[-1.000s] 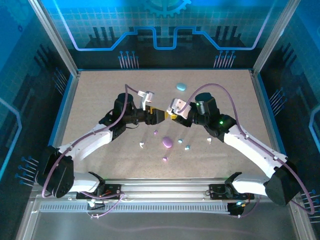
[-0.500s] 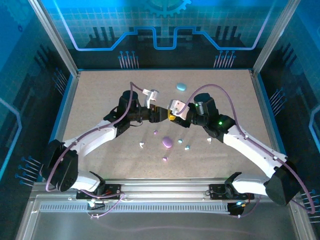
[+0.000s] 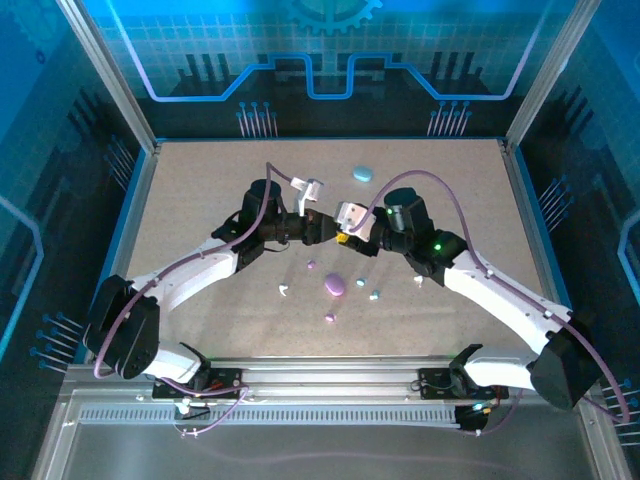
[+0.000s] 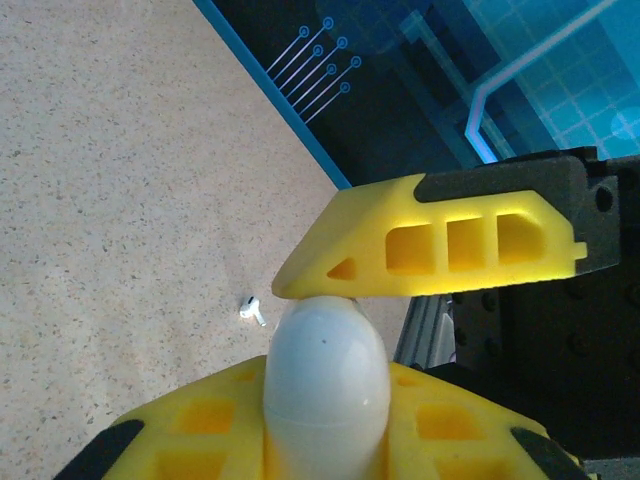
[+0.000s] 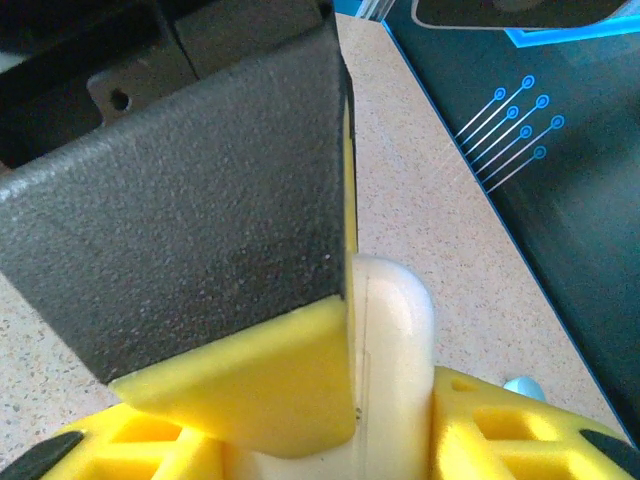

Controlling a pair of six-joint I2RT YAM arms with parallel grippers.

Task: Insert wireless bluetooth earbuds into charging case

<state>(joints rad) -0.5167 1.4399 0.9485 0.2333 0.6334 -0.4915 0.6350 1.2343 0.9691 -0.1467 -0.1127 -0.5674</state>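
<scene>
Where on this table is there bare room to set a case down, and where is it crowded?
Bare: on the table, the far-left corner, beyond the left arm; the far-right corner, outside the right arm's cable. Crowded: centre, where left gripper and right gripper meet on the white case, and nearer, around the purple case and scattered earbuds.

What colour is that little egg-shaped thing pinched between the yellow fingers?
The charging case is plain glossy white, seen best in the left wrist view.

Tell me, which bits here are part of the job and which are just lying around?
In the job: white case, gripped by left gripper and right gripper; loose earbuds.
Lying idle: purple case, light blue case.
</scene>
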